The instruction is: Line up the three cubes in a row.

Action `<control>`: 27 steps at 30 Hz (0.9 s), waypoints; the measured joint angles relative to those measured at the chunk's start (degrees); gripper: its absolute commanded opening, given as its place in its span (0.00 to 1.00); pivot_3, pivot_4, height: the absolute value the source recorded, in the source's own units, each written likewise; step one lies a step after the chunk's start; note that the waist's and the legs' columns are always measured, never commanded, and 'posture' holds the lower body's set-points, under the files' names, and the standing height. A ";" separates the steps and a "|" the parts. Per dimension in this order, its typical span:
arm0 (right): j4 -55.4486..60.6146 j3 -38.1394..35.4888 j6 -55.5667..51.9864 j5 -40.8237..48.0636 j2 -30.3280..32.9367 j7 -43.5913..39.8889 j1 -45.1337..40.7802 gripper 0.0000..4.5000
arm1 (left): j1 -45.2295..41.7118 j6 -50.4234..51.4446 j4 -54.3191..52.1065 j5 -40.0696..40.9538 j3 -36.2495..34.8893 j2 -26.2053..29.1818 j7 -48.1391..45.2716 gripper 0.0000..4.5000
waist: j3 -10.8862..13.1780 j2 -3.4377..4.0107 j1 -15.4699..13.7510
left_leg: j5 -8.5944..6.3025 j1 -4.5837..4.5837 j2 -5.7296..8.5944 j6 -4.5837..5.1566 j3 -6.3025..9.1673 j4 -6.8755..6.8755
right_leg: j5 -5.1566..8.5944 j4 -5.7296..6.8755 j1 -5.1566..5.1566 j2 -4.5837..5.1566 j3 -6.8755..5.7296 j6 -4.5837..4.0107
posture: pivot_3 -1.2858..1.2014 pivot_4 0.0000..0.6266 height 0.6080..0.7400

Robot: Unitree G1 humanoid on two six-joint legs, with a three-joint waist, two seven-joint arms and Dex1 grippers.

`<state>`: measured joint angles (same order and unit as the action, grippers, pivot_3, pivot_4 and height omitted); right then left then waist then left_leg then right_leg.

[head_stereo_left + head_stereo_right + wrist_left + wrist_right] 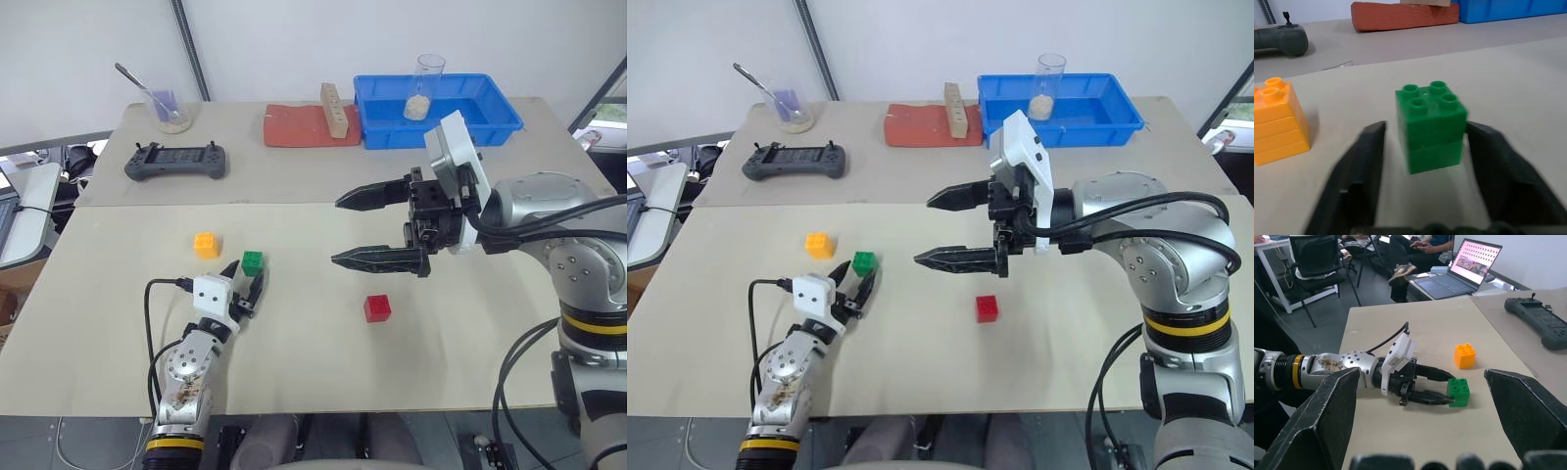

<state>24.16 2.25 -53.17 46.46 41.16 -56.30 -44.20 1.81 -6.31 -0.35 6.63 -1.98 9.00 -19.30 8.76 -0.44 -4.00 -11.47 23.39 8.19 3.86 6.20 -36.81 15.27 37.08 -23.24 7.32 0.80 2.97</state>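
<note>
1. Left tool (245, 276) straddles the green cube (253, 261), fingers apart with a gap on one side. I'd centre it before squeezing.
2. Orange cube (207, 244) sits near; keep that finger clear of it.
3. Red cube (377, 307) lies well apart on the desk (441, 343), near the wide-open right tool (338, 230).

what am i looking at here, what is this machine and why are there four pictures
It is a humanoid robot with two arms, each ending in two black jaws. Two pictures come from cameras in its head, looking down over the table; the other two come from cameras on its wrists, looking along the jaws. On the table lie three toy-brick cubes: an orange-yellow cube, a green cube and a red cube. Farther back are a controller, a blue bin and a wooden block. The left jaws stand either side of the green cube, with a gap showing, so it is not gripped. The right jaws hang open above the table, holding nothing.
</note>
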 measured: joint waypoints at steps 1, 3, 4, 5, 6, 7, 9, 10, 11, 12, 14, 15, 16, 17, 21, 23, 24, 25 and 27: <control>0.00 0.00 0.00 0.00 0.03 0.00 0.00 1.00 | -0.07 0.10 0.00 -0.01 0.01 -0.13 0.17 0.28 | 0.00 0.00 0.00 | 0.00 0.00 0.00 0.00 0.00 0.00 | 0.00 0.00 0.00 0.00 0.00 0.00 | 0.52 0.24 1.00; 0.00 0.00 0.00 0.01 0.07 0.00 0.00 1.00 | -0.16 0.26 -0.01 0.00 0.03 -0.17 0.30 0.28 | 0.00 0.00 0.00 | 0.00 0.00 0.00 0.00 0.00 0.00 | 0.00 0.00 0.00 0.00 0.00 0.00 | 0.52 0.24 1.00; 0.00 0.00 0.00 0.01 0.11 0.00 0.00 1.00 | -0.18 0.35 -0.04 0.01 0.02 -0.16 0.32 0.28 | 0.00 0.00 0.00 | 0.00 0.00 0.00 0.00 0.00 0.00 | 0.00 0.00 0.00 0.00 0.00 0.00 | 0.52 0.24 1.00; 0.00 0.00 0.00 0.02 0.14 0.00 0.00 1.00 | -0.19 0.45 -0.10 0.03 0.02 -0.15 0.33 0.28 | 0.00 0.00 0.00 | 0.00 0.00 0.00 0.00 0.00 0.00 | 0.00 0.00 0.00 0.00 0.00 0.00 | 0.52 0.24 1.00; 0.00 0.00 0.00 0.02 0.14 0.01 0.00 1.00 | -0.20 0.80 -0.29 0.09 0.02 -0.10 0.31 0.28 | 0.00 0.00 0.00 | 0.00 0.00 0.00 0.00 0.00 0.00 | 0.00 0.00 0.00 0.00 0.00 0.00 | 0.52 0.24 1.00; 0.00 0.00 0.00 0.02 0.14 0.02 0.00 1.00 | -0.31 1.36 -0.58 0.19 0.06 0.07 0.18 0.28 | 0.00 0.00 0.01 | 0.00 0.01 0.00 0.00 0.00 0.00 | 0.00 0.00 -0.01 -0.01 0.00 0.00 | 0.52 0.24 1.00; 0.01 0.00 0.00 0.01 0.27 -0.04 0.05 1.00 | -0.85 2.88 -1.19 0.53 0.53 1.26 -0.93 0.28 | 0.00 -0.01 0.05 | 0.00 0.03 -0.01 0.00 0.00 0.00 | 0.00 0.00 -0.02 -0.02 0.00 0.00 | 0.52 0.24 1.00; 0.01 0.00 0.01 0.00 0.71 -0.25 0.13 1.00 | -1.45 4.04 -1.61 1.03 0.76 2.48 -2.21 0.28 | 0.00 -0.01 0.05 | 0.00 0.05 -0.01 0.00 0.00 0.00 | 0.00 0.00 -0.03 -0.03 0.00 0.00 | 0.52 0.24 1.00; 0.00 0.00 0.05 -0.06 1.21 -0.56 0.20 1.00 | -1.99 5.18 -2.09 1.88 0.96 3.88 -3.92 0.28 | 0.00 -0.01 0.08 | 0.00 0.06 -0.01 0.00 0.00 0.00 | 0.00 0.00 -0.06 -0.04 0.00 0.00 | 0.52 0.24 1.00; 0.00 0.00 0.21 -0.18 1.92 -1.08 0.41 1.00 | -2.49 6.35 -2.79 2.81 1.61 6.27 -7.02 0.28 | 0.01 -0.01 0.21 | 0.00 0.10 -0.02 0.01 0.00 0.00 | 0.00 0.00 -0.06 -0.07 0.01 0.00 | 0.52 0.24 1.00; -0.06 0.00 0.70 -0.77 3.57 -2.43 1.25 1.00 | -3.30 8.73 -4.84 5.14 3.87 11.50 -14.76 0.28 | 0.01 -0.01 0.50 | -0.01 0.19 -0.02 0.02 0.00 0.00 | 0.00 -0.01 -0.09 -0.09 0.02 -0.01 | 0.52 0.24 1.00; -0.10 0.00 1.61 -1.34 4.71 -3.44 2.18 1.00 | -3.86 9.85 -5.98 6.52 5.44 14.22 -19.55 0.28 | 0.01 -0.01 0.62 | -0.01 0.26 -0.02 0.03 0.00 0.00 | 0.00 -0.01 -0.12 -0.09 0.03 -0.01 | 0.52 0.24 1.00; -0.26 0.07 2.42 -2.03 5.78 -4.48 2.92 1.00 | -4.49 10.40 -6.81 7.44 7.04 16.59 -23.79 0.28 | 0.01 -0.01 0.76 | -0.01 0.30 -0.02 0.04 0.00 0.00 | -0.01 -0.01 -0.13 -0.09 0.03 -0.01 | 0.52 0.24 1.00; -0.51 0.09 3.19 -2.67 6.48 -5.28 3.42 1.00 | -5.05 10.51 -7.23 8.28 8.35 18.18 -27.34 0.28 | 0.01 0.00 1.05 | -0.01 0.33 -0.02 0.04 0.00 0.00 | -0.01 -0.01 -0.14 -0.08 0.03 -0.02 | 0.52 0.24 1.00; -0.96 0.03 4.92 -3.70 8.29 -7.46 5.61 1.00 | -9.87 9.61 -4.17 9.24 13.56 20.29 -38.54 0.28 | 0.01 -0.01 1.78 | -0.01 0.33 -0.05 0.05 0.00 0.01 | -0.01 -0.02 -0.13 -0.05 0.03 -0.03 | 0.52 0.24 1.00; -0.80 -0.21 5.23 -3.75 9.24 -7.82 7.47 1.00 | -12.87 7.46 -0.69 9.06 14.84 19.93 -41.46 0.28 | 0.01 -0.01 1.83 | 0.12 0.33 -0.07 0.26 0.01 0.01 | -0.02 -0.03 -0.13 -0.01 0.03 -0.04 | 0.52 0.24 1.00; -0.66 -0.36 5.52 -4.00 10.00 -8.30 8.82 1.00 | -14.48 6.35 1.43 8.88 15.34 19.40 -42.73 0.28 | 0.01 -0.01 1.77 | 0.13 0.33 -0.06 0.29 0.00 0.01 | -0.02 -0.03 -0.13 -0.02 0.02 -0.03 | 0.52 0.24 1.00; -0.60 -0.36 5.63 -4.28 10.41 -8.67 9.78 1.00 | -15.44 5.30 2.97 8.69 15.63 18.90 -43.62 0.28 | 0.02 -0.01 1.78 | 0.14 0.34 -0.06 0.33 0.00 0.01 | -0.02 -0.04 -0.13 -0.02 0.01 -0.03 | 0.52 0.24 1.00; -0.25 -0.46 5.89 -4.70 11.35 -9.08 11.19 1.00 | -17.36 3.29 6.24 8.43 16.38 17.80 -45.31 0.28 | 0.02 -0.02 1.80 | 0.13 0.34 -0.04 0.37 0.00 0.01 | -0.02 -0.07 -0.13 0.00 0.02 -0.03 | 0.52 0.24 1.00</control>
<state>23.91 1.80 -47.28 41.77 52.51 -65.38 -33.01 -15.55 -3.01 5.89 15.06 14.40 26.80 -64.61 8.78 -0.46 -2.20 -11.33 23.73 8.15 4.23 6.20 -36.80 15.25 37.02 -23.36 7.33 0.82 2.93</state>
